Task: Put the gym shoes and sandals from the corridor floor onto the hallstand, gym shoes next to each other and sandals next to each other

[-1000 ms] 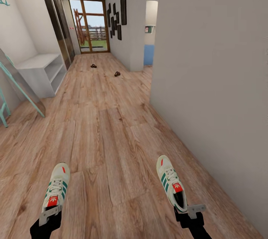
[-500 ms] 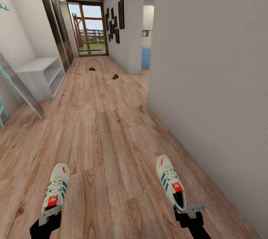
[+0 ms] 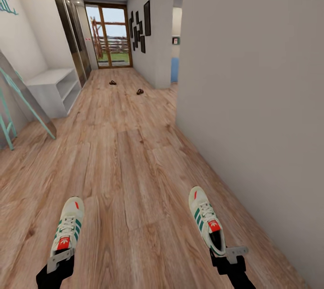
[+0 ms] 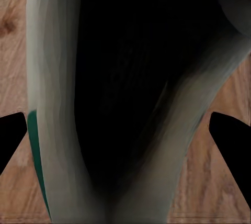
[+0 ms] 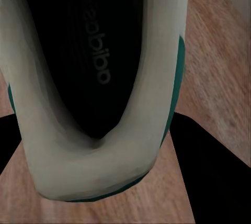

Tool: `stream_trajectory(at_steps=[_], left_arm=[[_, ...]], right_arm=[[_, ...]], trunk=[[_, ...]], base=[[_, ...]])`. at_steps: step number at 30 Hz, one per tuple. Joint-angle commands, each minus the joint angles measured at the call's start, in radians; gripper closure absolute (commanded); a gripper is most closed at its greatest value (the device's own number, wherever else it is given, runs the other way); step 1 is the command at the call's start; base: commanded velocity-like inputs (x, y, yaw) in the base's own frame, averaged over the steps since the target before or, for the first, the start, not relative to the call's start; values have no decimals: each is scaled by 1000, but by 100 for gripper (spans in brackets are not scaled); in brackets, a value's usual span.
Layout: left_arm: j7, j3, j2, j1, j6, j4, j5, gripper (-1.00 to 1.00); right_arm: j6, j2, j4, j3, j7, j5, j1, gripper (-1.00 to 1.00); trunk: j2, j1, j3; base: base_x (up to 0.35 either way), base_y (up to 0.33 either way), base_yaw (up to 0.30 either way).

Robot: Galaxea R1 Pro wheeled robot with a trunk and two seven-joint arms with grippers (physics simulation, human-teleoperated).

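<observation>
**Ana:** While the robot faces down the corridor in the head view, what do the jaws carry?

**Ben:** Each arm holds one gym shoe by the heel. The left jaws [image 3: 60,260] pinch the heel of the left gym shoe [image 3: 67,227], its toe pointing away from them; the right jaws [image 3: 226,253] pinch the heel collar of the right gym shoe [image 3: 206,221] likewise. Both hang above the corridor floor [image 3: 130,163]. Far beyond the jaws lie the two sandals [image 3: 140,91], well apart from each other, and a light-grey shelf unit [image 3: 49,86] stands by the left wall.

**Ana:** And the left wrist view?

**Ben:** The shoe's dark opening and pale collar [image 4: 57,103] sit squarely between the fingers [image 4: 10,135], which press its sides.

**Ana:** The right wrist view?

**Ben:** The padded heel rim [image 5: 94,171] lies between the jaws, insole beyond it.

**Ana:** How will they handle?

**Ben:** Light, I judge, but soft: the collar yields, and the long toe could sag or swing. The firmer heel counter seems the best hold.
</observation>
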Motion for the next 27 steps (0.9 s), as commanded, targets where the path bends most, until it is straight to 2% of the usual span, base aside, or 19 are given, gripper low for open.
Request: stream_trajectory(at_steps=[1, 10, 27], left_arm=[[-8, 9, -1, -1, -3, -2, -7, 100], [-8, 9, -1, -1, -2, -2, -7, 100], [-7, 10, -1, -1, -2, -2, -7, 100]], right_arm=[[-2, 0, 1, 1, -2, 7, 0, 100], [-2, 3, 2, 1, -4, 7, -1, 100], [-3, 5, 6, 1, -5, 7, -1, 100]], trunk=[[0, -1, -1], [0, -1, -1], [0, -1, -1]], base=[[-278, -178, 0], [-278, -196, 0], [-278, -201, 268]])
